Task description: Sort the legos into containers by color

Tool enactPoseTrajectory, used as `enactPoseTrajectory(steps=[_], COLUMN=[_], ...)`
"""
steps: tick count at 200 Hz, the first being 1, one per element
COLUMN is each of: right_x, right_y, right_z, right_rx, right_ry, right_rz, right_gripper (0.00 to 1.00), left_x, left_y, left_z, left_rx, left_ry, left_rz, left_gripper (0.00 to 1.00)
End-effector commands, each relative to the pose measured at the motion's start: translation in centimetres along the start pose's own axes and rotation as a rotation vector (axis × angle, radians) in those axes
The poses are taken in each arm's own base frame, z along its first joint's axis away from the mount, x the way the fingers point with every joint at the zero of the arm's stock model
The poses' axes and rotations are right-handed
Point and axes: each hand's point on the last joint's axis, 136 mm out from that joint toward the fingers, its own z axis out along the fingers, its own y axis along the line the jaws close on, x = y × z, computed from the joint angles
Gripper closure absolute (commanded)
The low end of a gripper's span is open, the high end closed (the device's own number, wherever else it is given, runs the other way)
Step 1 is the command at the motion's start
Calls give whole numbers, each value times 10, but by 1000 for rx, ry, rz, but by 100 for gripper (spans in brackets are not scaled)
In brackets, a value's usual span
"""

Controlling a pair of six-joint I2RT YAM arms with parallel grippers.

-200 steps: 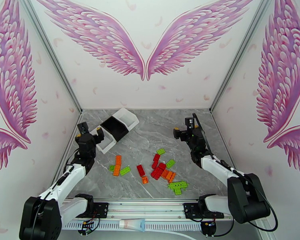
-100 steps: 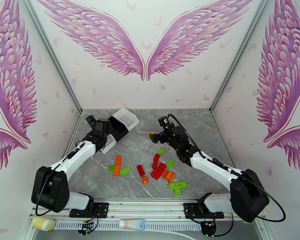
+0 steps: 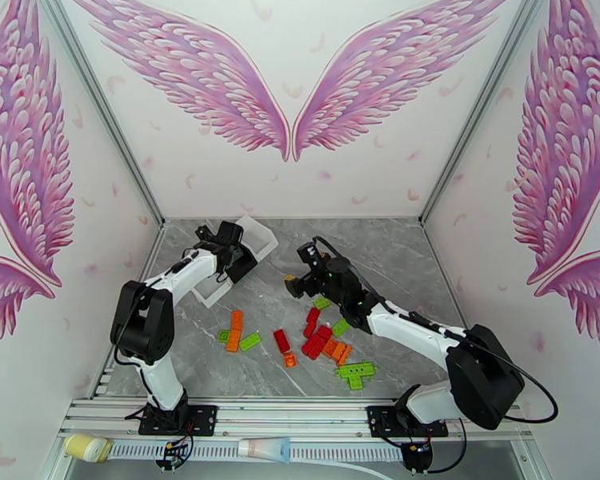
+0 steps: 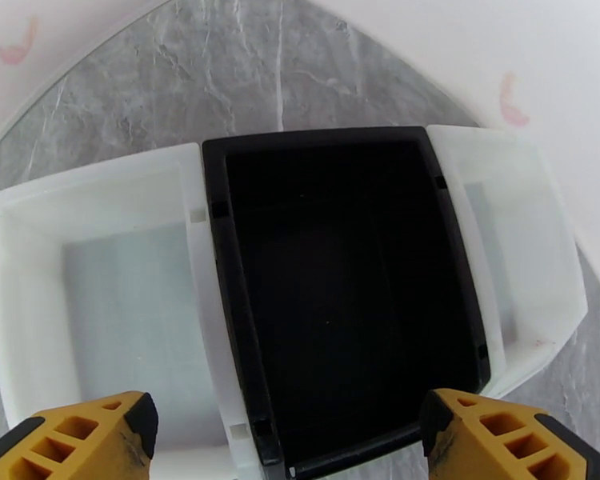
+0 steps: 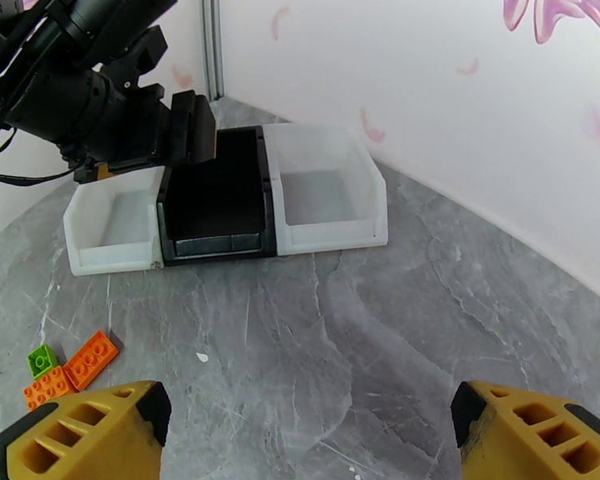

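Three containers [image 3: 258, 236] sit joined in a row at the far left corner of the gray marble table [image 3: 404, 258], turned at an angle to the walls. The two end ones are white and there's a black tray [image 4: 316, 136] in the middle. From the left wrist camera all three look empty, just bare bottoms. The left gripper [image 3: 238, 254] hangs right over the black tray, and its yellow fingertips [image 4: 84, 438] stand wide apart, one over the white tray on one side and the other past the black tray's opposite wall, so it's gripping nothing as far as I can see. The legos [image 3: 316, 342], roughly twenty of them, are all loose on the table, well apart from the trays. There's a red bunch [image 3: 314, 344] near the middle with a few orange ones beside it, and an orange pair [image 3: 234, 331] with two green bricks off to the left. Some green plates [image 3: 356, 374] lie closest to the arm bases, and one green brick [image 3: 322, 302] sits just under the right arm. The right gripper [image 3: 294, 283] hovers over bare tabletop between the pile and the trays, facing the trays. Its jaws are spread wide too and it's carrying nothing. Its own camera catches the tray row ahead with the left arm's black wrist above it. A couple of orange bricks [image 5: 80, 366] and a green one [image 5: 41, 360] show at the lower left.
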Motion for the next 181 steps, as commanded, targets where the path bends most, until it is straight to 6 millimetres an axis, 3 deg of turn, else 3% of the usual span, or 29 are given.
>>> enactPoseTrajectory(steps=[1,50,123,181], right_x=[-13,-18,-24,-20], right_y=[8,3,-5,-14], right_z=[3,4,10,9], right_rx=[-31,-2,40,96], right_ry=[-20,-33,-56,-54], right_rz=[17,51,64,109], right_gripper=[1,1,1,1], left_x=[6,15,15,14], left_y=[-4,0,4,-9], left_z=[8,28,27,16], left_rx=[-21,-67,-74,-2], left_ry=[37,53,61,75], left_rz=[-11,-4,-5,107], left_gripper=[15,22,67,76])
